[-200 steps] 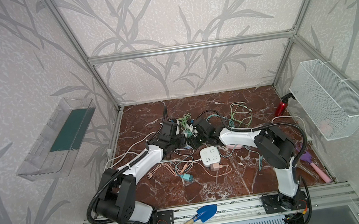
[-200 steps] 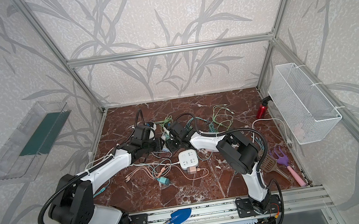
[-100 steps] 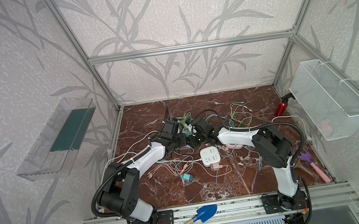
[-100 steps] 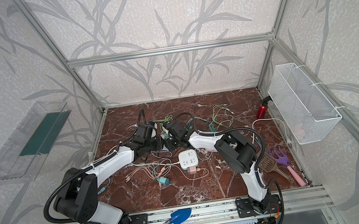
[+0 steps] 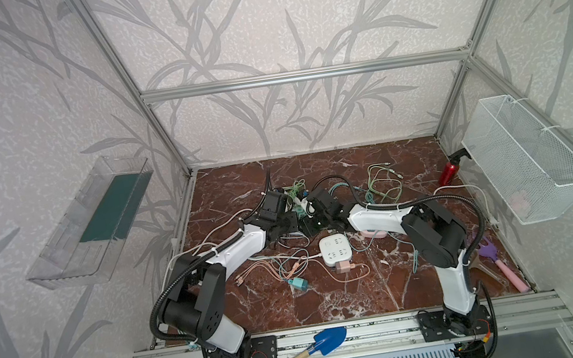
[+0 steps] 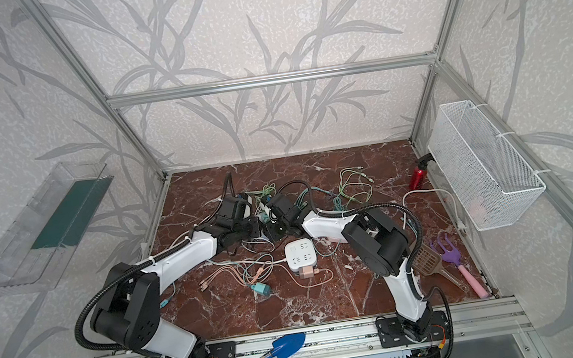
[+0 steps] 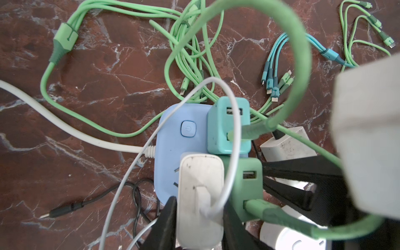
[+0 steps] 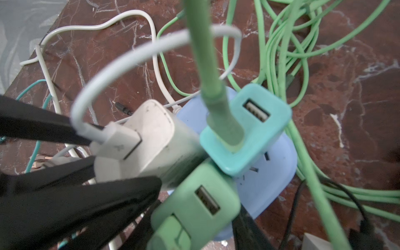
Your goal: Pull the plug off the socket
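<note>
Left gripper (image 7: 200, 203) pinches white plug (image 7: 199, 177) on socket (image 7: 171, 155), teal plug (image 7: 218, 129) and green plug (image 7: 244, 188) crowding it; right gripper (image 5: 312, 222) of unclear state.

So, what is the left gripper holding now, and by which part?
The left gripper holds the white charger by its two opposite sides, one finger on each; the charger sits plugged in the blue power strip.

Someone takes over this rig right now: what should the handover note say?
Left hand: shut on the white charger, which is seated in the blue strip.
Right hand: at the green charger next to it; grip unclear.
Done: grasp only, nothing unplugged.
Left: pull the white charger straight out, probably with the strip braced.
</note>
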